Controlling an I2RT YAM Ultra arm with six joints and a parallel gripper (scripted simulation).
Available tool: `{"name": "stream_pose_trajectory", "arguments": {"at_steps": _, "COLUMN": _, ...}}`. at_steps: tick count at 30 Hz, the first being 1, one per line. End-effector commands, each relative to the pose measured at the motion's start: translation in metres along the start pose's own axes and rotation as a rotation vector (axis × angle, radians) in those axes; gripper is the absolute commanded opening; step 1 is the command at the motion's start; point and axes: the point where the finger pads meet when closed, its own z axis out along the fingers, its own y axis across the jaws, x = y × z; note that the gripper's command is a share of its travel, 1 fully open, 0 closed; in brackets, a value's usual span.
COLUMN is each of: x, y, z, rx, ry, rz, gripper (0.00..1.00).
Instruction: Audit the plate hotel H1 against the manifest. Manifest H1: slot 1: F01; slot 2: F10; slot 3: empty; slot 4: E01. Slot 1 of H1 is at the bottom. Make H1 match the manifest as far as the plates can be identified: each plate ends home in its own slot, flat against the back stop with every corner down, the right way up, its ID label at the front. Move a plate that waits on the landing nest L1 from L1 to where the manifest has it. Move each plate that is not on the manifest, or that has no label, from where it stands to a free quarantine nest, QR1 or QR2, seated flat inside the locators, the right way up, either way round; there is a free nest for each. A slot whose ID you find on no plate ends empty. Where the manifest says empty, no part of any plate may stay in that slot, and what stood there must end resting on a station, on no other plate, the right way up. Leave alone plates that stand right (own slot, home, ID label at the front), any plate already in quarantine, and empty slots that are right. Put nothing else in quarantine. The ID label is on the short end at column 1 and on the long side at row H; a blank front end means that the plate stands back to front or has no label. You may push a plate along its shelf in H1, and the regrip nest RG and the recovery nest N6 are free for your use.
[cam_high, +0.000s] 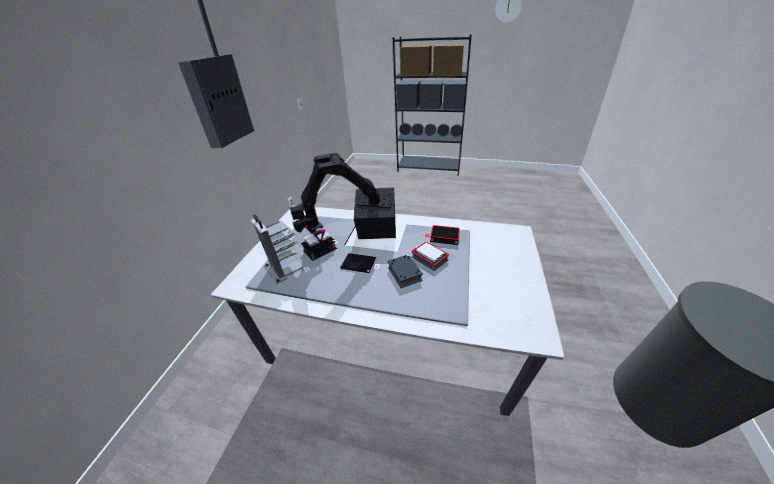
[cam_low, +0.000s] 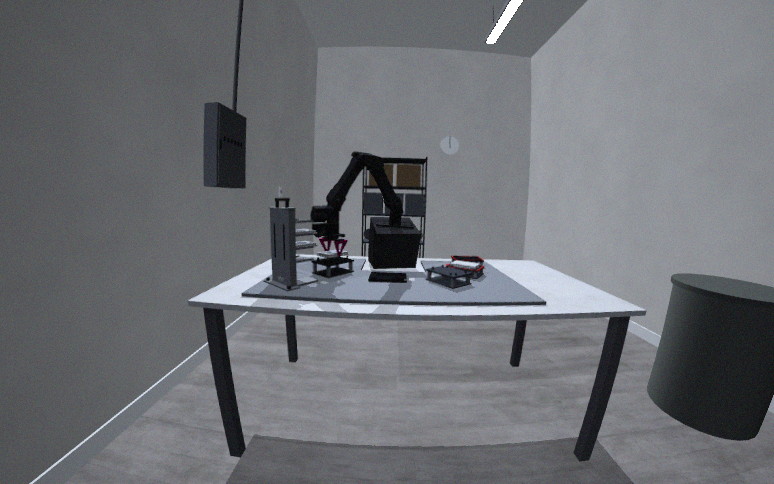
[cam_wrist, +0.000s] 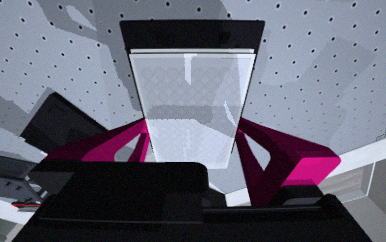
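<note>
My gripper (cam_high: 320, 234) (cam_low: 332, 252) (cam_wrist: 192, 121) is shut on a pale, clear-looking plate (cam_low: 332, 255) (cam_wrist: 192, 90), with magenta fingers on its long sides. The plate is level, on or just above a raised dark nest (cam_high: 318, 248) (cam_low: 349, 260) (cam_wrist: 192, 34); contact cannot be told. No ID label is legible. The hotel H1 (cam_high: 268, 248) (cam_low: 283, 245) stands to the left, with pale plates at its middle levels; their labels cannot be read. A white plate (cam_high: 429, 251) (cam_low: 466, 265) lies on a red-rimmed nest. Another red-rimmed nest (cam_high: 445, 233) behind it shows no plate.
A low dark nest (cam_high: 358, 262) (cam_low: 387, 277) lies in the middle of the grey board (cam_high: 433, 305) (cam_low: 502, 293). A raised dark nest (cam_high: 405, 269) (cam_low: 448, 275) stands right of it, bearing no plate. The arm's black base (cam_high: 375, 219) (cam_low: 393, 245) stands at the back.
</note>
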Motion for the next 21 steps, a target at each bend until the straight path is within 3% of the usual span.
{"name": "stream_pose_trajectory", "arguments": {"at_steps": 1, "x": -0.004, "y": -0.002, "z": -0.002, "rx": 0.006, "ry": -0.015, "rz": -0.001, "gripper": 0.86}}
{"name": "stream_pose_trajectory", "arguments": {"at_steps": 21, "x": -0.004, "y": -0.002, "z": 0.009, "rx": 0.005, "ry": -0.015, "rz": -0.001, "gripper": 0.86}}
